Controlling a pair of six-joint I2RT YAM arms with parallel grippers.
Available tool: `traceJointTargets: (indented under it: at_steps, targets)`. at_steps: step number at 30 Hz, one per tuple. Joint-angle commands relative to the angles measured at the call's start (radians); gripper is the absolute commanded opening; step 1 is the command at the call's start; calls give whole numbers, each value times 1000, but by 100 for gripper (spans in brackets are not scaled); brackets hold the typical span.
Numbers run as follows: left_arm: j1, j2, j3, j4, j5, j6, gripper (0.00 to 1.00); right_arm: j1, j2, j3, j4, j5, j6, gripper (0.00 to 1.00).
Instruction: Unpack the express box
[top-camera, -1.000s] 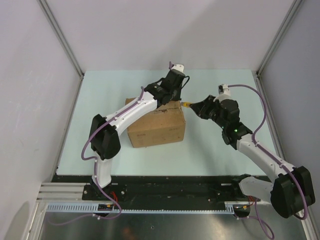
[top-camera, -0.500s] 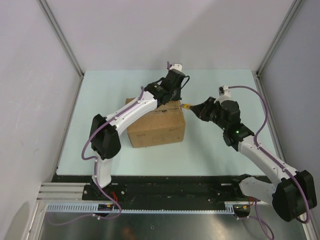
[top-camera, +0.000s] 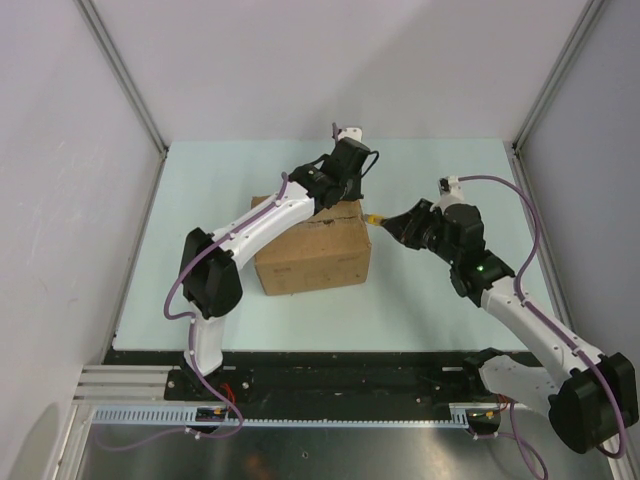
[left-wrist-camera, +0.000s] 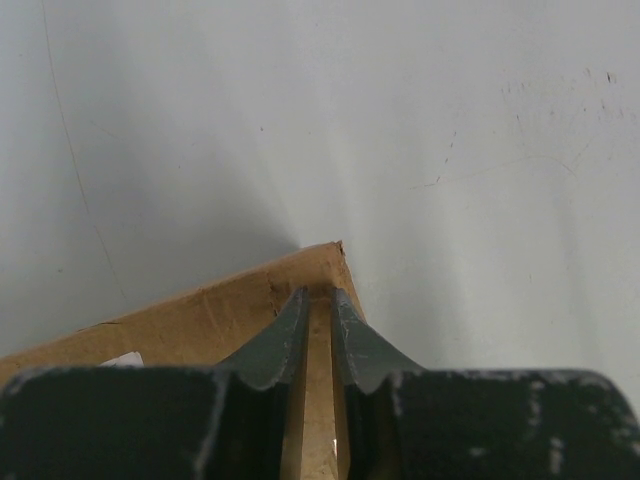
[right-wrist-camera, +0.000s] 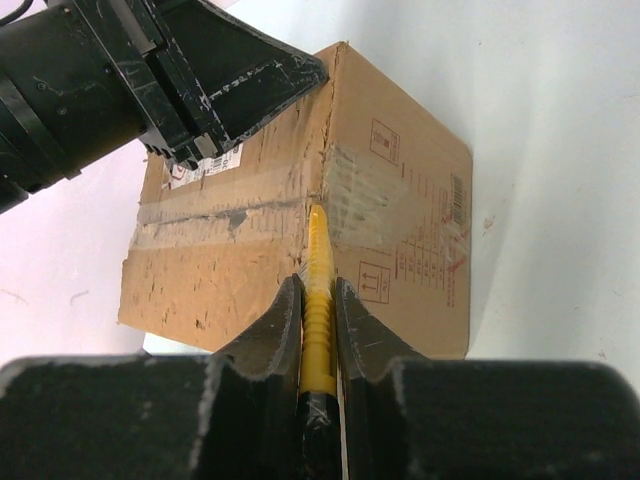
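Note:
The express box (top-camera: 315, 250), a closed brown carton, sits mid-table. Clear tape (right-wrist-camera: 230, 215) runs along its top seam and down its side. My left gripper (top-camera: 338, 196) is shut, its tips resting on the box's far right top corner (left-wrist-camera: 318, 295). It also shows in the right wrist view (right-wrist-camera: 270, 75), next to a white label (right-wrist-camera: 205, 165). My right gripper (right-wrist-camera: 318, 285) is shut on a yellow cutter (right-wrist-camera: 318, 260). The cutter's tip touches the taped seam at the box's right top edge (top-camera: 372, 214).
The pale green table (top-camera: 430, 300) is bounded by white walls with metal posts at the back corners (top-camera: 520, 140). The arm bases stand on the black rail at the near edge (top-camera: 350, 375).
The right arm's elbow has swung slightly right and nearer while the cutter tip stays at the box edge. The left gripper has barely moved.

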Motion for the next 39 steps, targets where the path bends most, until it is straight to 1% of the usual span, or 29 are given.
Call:
traceJointTargets:
  at_steps: [1,13,17,32,37,38,39]
  targets:
    - [4,83,-42,-203,36,-23,16,23,-16,4,-120,-92,-5,0]
    - [3,72,-45,-201,32,-23,16,17,-45,-1,-172,-126,-57,0]
    - [3,71,-45,-201,30,-21,16,17,-54,-13,-181,-153,-57,0]
    - [3,60,-38,-203,32,-23,17,-24,-140,-24,-262,-179,-65,0]
    - [-5,37,-22,-201,42,-12,22,-67,-174,-25,-250,-161,-56,0]
    - [-8,33,-13,-199,47,-6,23,-75,-187,-24,-246,-146,-52,0]
    - [-10,31,-8,-199,56,-1,27,-81,-195,-24,-220,-133,-49,0]
